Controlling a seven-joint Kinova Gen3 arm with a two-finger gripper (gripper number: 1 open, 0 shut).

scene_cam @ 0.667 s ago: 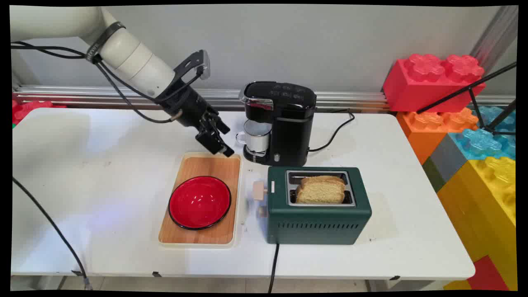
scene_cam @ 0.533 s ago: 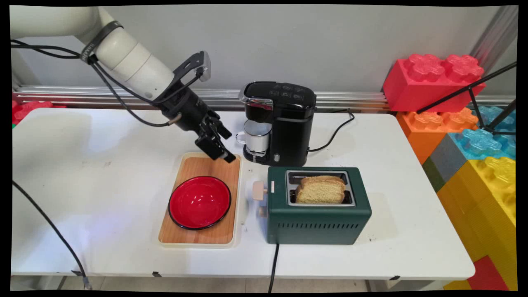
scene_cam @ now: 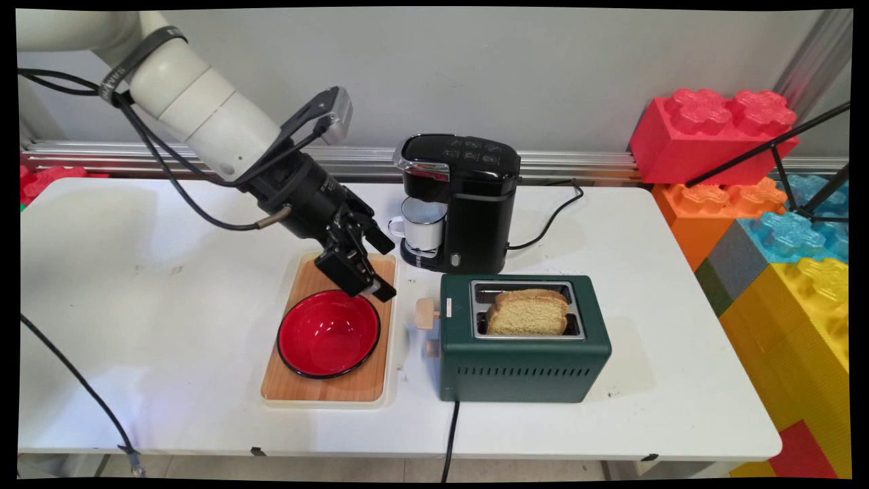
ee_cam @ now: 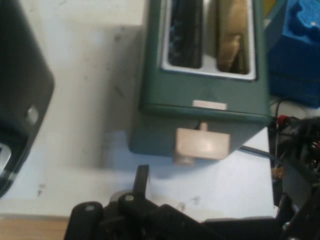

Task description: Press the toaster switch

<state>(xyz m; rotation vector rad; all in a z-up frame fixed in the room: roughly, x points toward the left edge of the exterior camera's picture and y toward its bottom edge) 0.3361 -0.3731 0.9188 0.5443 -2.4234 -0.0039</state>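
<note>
My black gripper (scene_cam: pixel 380 293) hangs low over the far right part of the wooden tray (scene_cam: pixel 370 380), just past the rim of the red bowl (scene_cam: pixel 328 333). Its fingers are spread open with nothing between them. It points down and right at the green toaster (scene_cam: pixel 523 370), whose beige lever knob (scene_cam: pixel 426 313) sits a short way to the right of the fingertips. In the hand view the gripper (ee_cam: pixel 143 172) rises at bottom centre, just below the lever knob (ee_cam: pixel 202 145) on the toaster (ee_cam: pixel 200 107). A bread slice (scene_cam: pixel 528 312) stands in one toaster slot; the other slot is dark.
A black coffee maker (scene_cam: pixel 468 204) with a white mug (scene_cam: pixel 423 225) under its spout stands behind the toaster, close to the gripper's right. Power cords run off the table's back and front edges. Large coloured blocks (scene_cam: pixel 767 224) are stacked at the right.
The gripper has come down and forward from the tray's far edge to above the bowl's far right rim, closer to the toaster lever. Nothing on the table has moved.
</note>
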